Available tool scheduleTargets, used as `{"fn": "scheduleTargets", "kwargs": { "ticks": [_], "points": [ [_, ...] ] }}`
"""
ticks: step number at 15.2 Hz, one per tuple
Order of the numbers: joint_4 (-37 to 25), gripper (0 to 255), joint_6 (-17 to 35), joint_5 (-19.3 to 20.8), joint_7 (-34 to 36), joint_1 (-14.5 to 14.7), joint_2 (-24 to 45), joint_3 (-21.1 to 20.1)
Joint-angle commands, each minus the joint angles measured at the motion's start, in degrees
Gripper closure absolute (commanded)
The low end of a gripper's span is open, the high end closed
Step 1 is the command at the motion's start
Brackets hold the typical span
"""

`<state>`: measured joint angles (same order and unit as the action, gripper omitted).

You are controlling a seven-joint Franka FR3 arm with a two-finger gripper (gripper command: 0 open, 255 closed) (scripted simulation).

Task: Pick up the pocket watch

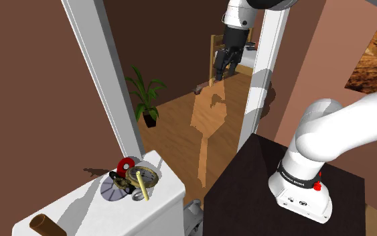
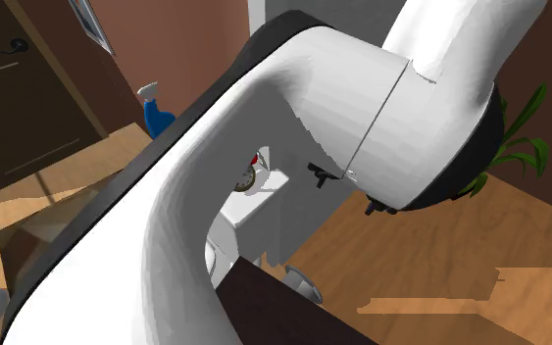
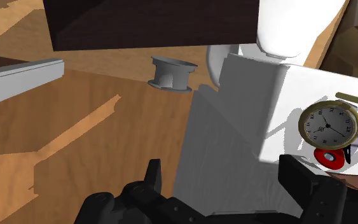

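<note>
The arm reaches high over the wooden floor. Its black gripper hangs in front of a chair seen through a white-framed doorway, and it points downward. In the wrist view the gripper has its jaws released, standing wide apart with nothing between them but the floor and the side of a white tank.

The pocket watch lies face up on the flat top of that tank, toward the shoulder view's lower left and well apart from the gripper. Through the wrist camera the watch shows a pale dial with dark numerals in a gold case. It sits on the tank's top, outside the gap between the jaws and beyond one of them. A red disc lies just beside the watch. In the shoulder view the same red disc sits at the watch's far side, next to a flat grey disc. A brown cylinder rests further along the tank's top.

A potted plant stands on the floor by the brown wall. The arm's dark stand sits close beside the tank. A small grey round fitting stands on the floor between them.
</note>
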<state>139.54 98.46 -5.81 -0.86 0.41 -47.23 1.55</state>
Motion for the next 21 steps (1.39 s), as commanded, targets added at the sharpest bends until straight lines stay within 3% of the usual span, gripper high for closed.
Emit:
{"fn": "scheduleTargets", "kwargs": {
  "ticks": [1,7,13,21],
  "points": [
    [0.0,0,0.0,0.0,0.0,0.0,0.0,0.0],
    [0.7,0,2.1,-4.1,13.9,1.0,2.8,-10.5],
    [-2.2,0,4.6,-7.3,27.8,1.2,9.8,-20.8],
    [-11.2,0,8.1,-6.6,47.4,-1.0,25.2,-34.1]
  ]
}}
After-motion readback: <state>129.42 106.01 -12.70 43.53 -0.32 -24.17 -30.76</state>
